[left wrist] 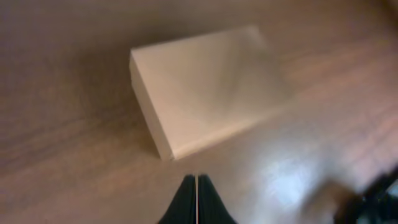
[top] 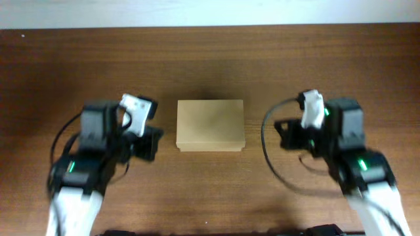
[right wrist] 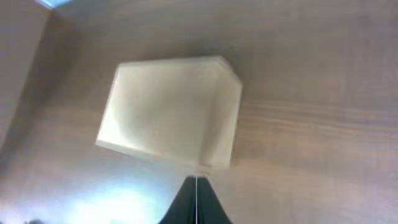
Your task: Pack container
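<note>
The container (top: 210,124), a plain brown cardboard box with its lid closed, sits in the middle of the wooden table. It also shows in the left wrist view (left wrist: 208,84) and in the right wrist view (right wrist: 171,112). My left gripper (top: 152,143) is just left of the box, apart from it; its fingers (left wrist: 196,179) are pressed together and empty. My right gripper (top: 283,134) is to the right of the box, apart from it; its fingers (right wrist: 196,180) are pressed together and empty, with the tips close to the box's near corner.
The brown wooden table (top: 210,59) reaches to a pale wall strip at the far edge. A black cable (top: 272,167) loops from the right arm over the table.
</note>
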`<state>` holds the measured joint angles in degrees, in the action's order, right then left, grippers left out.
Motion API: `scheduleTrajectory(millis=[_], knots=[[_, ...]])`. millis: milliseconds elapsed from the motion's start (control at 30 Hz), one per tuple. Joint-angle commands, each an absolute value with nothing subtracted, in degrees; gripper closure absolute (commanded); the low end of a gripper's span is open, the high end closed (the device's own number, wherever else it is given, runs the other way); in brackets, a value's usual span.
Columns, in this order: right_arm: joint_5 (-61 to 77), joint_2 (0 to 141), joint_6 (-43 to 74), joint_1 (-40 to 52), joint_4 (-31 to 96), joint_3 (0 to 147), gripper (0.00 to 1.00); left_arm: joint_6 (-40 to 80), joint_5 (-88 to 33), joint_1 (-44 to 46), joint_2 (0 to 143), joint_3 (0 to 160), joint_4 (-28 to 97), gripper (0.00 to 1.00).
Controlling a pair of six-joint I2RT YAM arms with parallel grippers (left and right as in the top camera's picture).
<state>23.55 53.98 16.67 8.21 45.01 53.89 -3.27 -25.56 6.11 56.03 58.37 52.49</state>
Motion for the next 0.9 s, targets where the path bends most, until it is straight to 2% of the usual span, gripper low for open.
scheduleTrajectory(millis=[0,200,433,467,500,533,567,867], knots=[[23.18,42.87,16.38,10.26,50.59,54.72,0.96,-4.34,-25.67,6.24,47.11,58.92,56.82,0.98],[19.62,23.68,16.43,11.0,69.14,54.63,0.96,-4.38,-25.8,6.24,34.15,58.92,64.05,0.98],[17.47,8.62,16.56,10.85,80.25,54.59,0.96,-4.34,-25.89,6.24,32.16,54.85,66.83,0.98],[17.52,7.77,16.58,10.87,80.93,54.59,0.86,-4.32,-25.89,6.24,32.16,53.78,66.5,0.98],[17.52,6.98,16.6,10.87,81.62,54.59,0.56,-4.29,-25.89,6.24,32.16,52.99,66.46,0.87],[17.52,6.66,16.6,10.85,82.26,54.59,0.1,-4.25,-25.89,6.24,32.16,52.45,66.52,0.61],[17.52,6.59,16.6,10.87,83.57,54.59,0.01,-3.27,-25.89,6.24,32.16,52.21,66.78,0.0],[19.2,6.61,16.99,10.87,94.3,54.59,0.01,-0.67,-25.63,6.24,32.16,52.21,69.32,0.0]])
